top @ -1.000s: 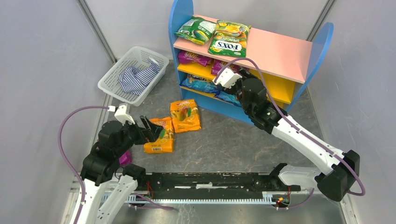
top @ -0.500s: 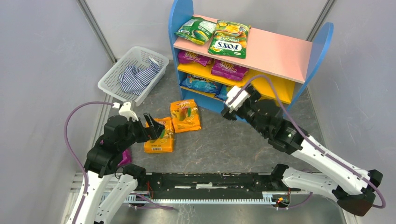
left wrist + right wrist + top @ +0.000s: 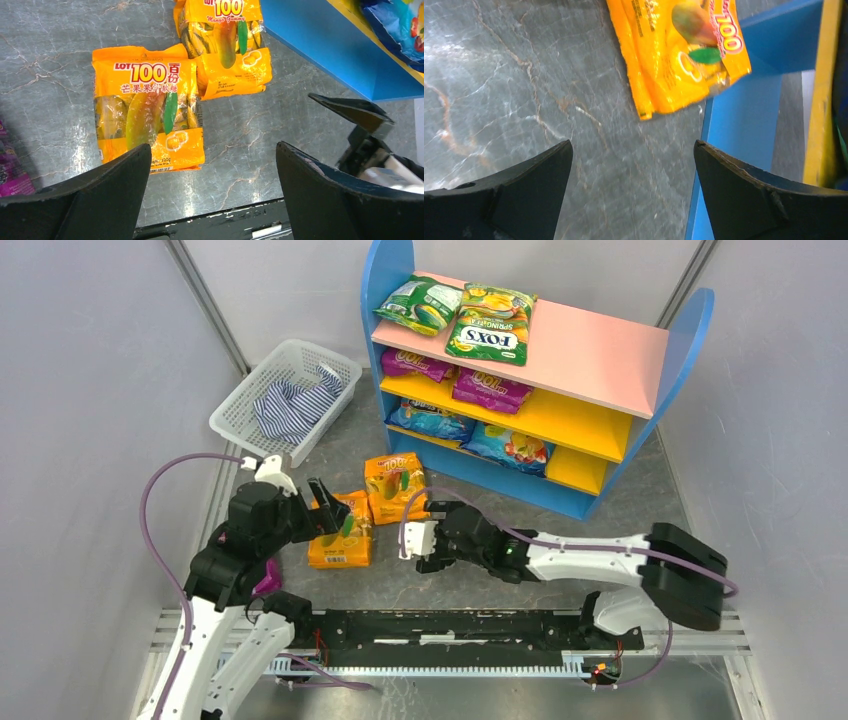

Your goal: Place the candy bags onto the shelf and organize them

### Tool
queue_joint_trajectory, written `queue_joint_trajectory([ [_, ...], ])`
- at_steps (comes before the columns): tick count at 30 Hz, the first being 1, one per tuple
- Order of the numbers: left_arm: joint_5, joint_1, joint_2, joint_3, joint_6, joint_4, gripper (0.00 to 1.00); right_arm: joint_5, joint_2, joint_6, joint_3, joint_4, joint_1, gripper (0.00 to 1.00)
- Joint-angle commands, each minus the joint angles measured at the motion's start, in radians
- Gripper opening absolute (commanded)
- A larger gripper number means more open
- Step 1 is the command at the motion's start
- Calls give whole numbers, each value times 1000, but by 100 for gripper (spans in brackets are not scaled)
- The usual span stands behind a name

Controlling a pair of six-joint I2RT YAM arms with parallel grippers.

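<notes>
The shelf [image 3: 690,330] holds a green bag [image 3: 420,302] and the FOX'S bag [image 3: 492,325] on its pink top, two purple bags [image 3: 490,388] on the yellow board and two blue bags [image 3: 508,447] on the base. Two orange candy bags lie on the floor, one [image 3: 397,487] near the shelf and one [image 3: 342,532] nearer me. My left gripper [image 3: 330,510] is open and empty just above the nearer orange bag [image 3: 150,105]; in its wrist view both orange bags lie ahead of the fingers. My right gripper [image 3: 420,538] is open and empty, low over the floor beside the farther orange bag [image 3: 679,50]; its wrist view [image 3: 633,170] shows it there too.
A white mesh basket [image 3: 240,405] with the striped cloth [image 3: 295,405] stands at the back left. A purple bag [image 3: 268,578] lies partly under my left arm. The shelf's blue base [image 3: 749,100] is close behind my right gripper. A black rail [image 3: 450,625] runs along the near edge.
My right arm has pulled out of the shelf's lower tiers and swung down and left to the floor by the orange bags. My left arm has barely moved.
</notes>
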Motion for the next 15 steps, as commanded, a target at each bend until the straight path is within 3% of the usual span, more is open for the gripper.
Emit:
queue_joint_trajectory([
  [1, -26, 0, 23, 1, -8, 3, 100, -120, 107, -123, 38, 257, -29, 98],
  [7, -38, 2, 7, 2, -12, 5, 100, -255, 237, -133, 120, 278, -66, 94],
  [15, -37, 5, -33, 2, -12, 4, 100, -194, 376, -197, 177, 348, -76, 90],
])
